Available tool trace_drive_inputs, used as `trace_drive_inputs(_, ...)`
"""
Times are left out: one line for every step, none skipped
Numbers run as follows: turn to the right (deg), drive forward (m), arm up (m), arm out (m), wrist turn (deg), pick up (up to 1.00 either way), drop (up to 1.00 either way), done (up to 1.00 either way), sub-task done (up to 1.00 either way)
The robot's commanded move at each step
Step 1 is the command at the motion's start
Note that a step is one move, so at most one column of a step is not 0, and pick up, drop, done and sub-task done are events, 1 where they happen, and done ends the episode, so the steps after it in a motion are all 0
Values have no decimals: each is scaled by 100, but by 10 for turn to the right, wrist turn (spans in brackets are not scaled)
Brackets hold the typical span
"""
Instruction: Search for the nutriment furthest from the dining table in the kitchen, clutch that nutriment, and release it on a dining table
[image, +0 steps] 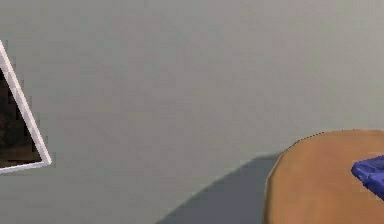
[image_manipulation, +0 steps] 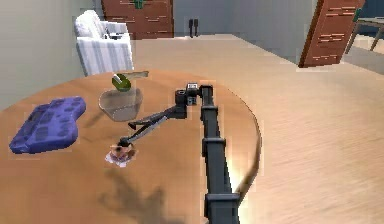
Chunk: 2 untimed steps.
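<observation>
A round wooden dining table (image_manipulation: 60, 175) lies under the arm, and its edge (image: 310, 170) shows at the forward view's lower right. The dark arm bar (image_manipulation: 212, 150) reaches across the tabletop. The gripper (image_manipulation: 128, 141) points down toward the arm side view's left. At its far end is a small reddish and white thing (image_manipulation: 122, 153) with the tabletop behind it. I cannot tell whether the gripper holds it. A clear bowl (image_manipulation: 120, 104) stands beyond, with a green round thing (image_manipulation: 122, 82) at its rim.
A blue tray-like thing (image_manipulation: 48, 123) lies on the table's left part, its corner (image: 371, 172) at the forward view's right edge. A white striped seat (image_manipulation: 100, 42) stands beyond the table. Brown cabinets (image_manipulation: 326, 32) line the far wall. A grey wall with a white-framed picture (image: 18, 115) faces me.
</observation>
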Motion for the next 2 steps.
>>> trace_drive_inputs(0, 0, 0, -8, 0, 0, 0, 0, 0)
trace_drive_inputs(0, 0, 0, 0, 0, 0, 0, 100, 0)
